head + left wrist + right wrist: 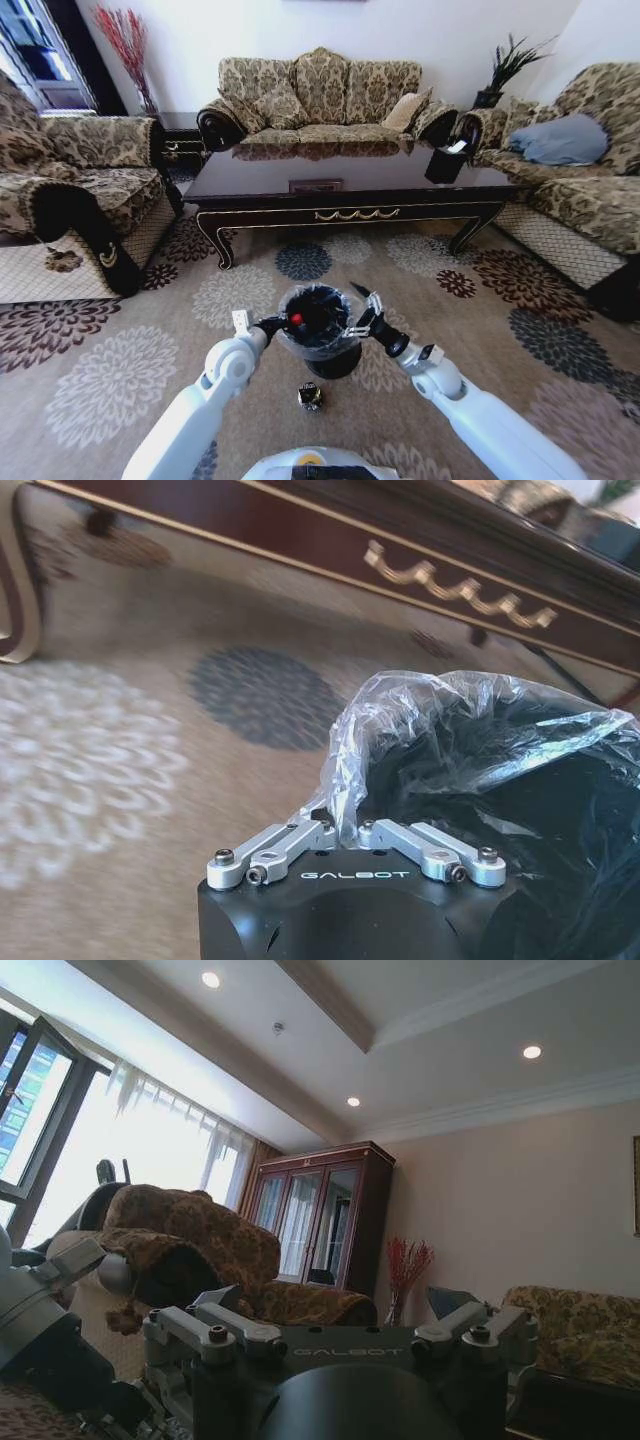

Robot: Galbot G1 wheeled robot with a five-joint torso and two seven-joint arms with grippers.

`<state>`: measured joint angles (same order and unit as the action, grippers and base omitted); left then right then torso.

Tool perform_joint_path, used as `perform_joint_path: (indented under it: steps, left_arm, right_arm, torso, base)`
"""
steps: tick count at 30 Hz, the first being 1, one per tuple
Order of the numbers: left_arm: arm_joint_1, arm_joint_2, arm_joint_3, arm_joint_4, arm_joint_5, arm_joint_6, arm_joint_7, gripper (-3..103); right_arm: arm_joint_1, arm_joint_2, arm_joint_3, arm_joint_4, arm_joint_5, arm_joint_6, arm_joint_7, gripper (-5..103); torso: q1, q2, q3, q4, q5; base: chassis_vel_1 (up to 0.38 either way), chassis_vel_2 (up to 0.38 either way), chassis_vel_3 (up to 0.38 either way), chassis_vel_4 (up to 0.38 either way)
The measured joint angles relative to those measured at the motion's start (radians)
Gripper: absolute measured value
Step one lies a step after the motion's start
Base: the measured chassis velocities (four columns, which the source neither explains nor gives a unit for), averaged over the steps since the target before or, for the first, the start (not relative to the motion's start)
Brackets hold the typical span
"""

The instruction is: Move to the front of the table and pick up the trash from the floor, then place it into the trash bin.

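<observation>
While your left end effector (345,832) pinches the crinkly clear liner of the round black trash bin (318,335) on the flowered carpet (120,375), your right end effector (366,300) hangs spread and empty just beside its rim; a small black-and-yellow item (310,397) lies nearby.

"GALBOT" in pale capitals on the black body of the left gripper (345,832), just behind its linkage | "GALBOT" again, dimmer, on the black body of the right gripper (340,1305) | no other writing, label or number legible from here
</observation>
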<state>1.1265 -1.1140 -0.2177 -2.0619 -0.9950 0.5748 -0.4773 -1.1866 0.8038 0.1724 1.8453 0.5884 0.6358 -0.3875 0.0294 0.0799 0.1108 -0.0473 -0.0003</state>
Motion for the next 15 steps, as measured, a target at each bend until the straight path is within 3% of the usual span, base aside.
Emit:
perform_joint_path:
  steps: [6, 8, 15]
  left_arm:
    - [0.071, 0.057, -0.164, -0.056, -0.046, 0.0, -0.004, 4]
    - [0.117, 0.094, -0.248, -0.094, -0.082, -0.004, -0.009, 4]
    - [0.207, 0.127, -0.398, -0.154, -0.101, -0.012, -0.01, 4]
  right_arm:
    - [-0.05, -0.011, 0.064, 0.009, -0.011, -0.029, 0.068, 100]
    - [-0.084, -0.012, 0.083, 0.009, -0.027, -0.059, 0.134, 100]
    - [-0.126, 0.0, 0.068, -0.027, -0.109, -0.106, 0.236, 100]
  torso:
    - [0.0, 0.0, 0.0, 0.0006, 0.0001]
    - [0.0, 0.0, 0.0, 0.0003, 0.0001]
    - [0.0, 0.0, 0.0, 0.0004, 0.0002]
  base:
    - [0.0, 0.0, 0.0, 0.0]
    - [0.0, 0.0, 0.0, 0.0]
    - [0.0, 0.0, 0.0, 0.0]
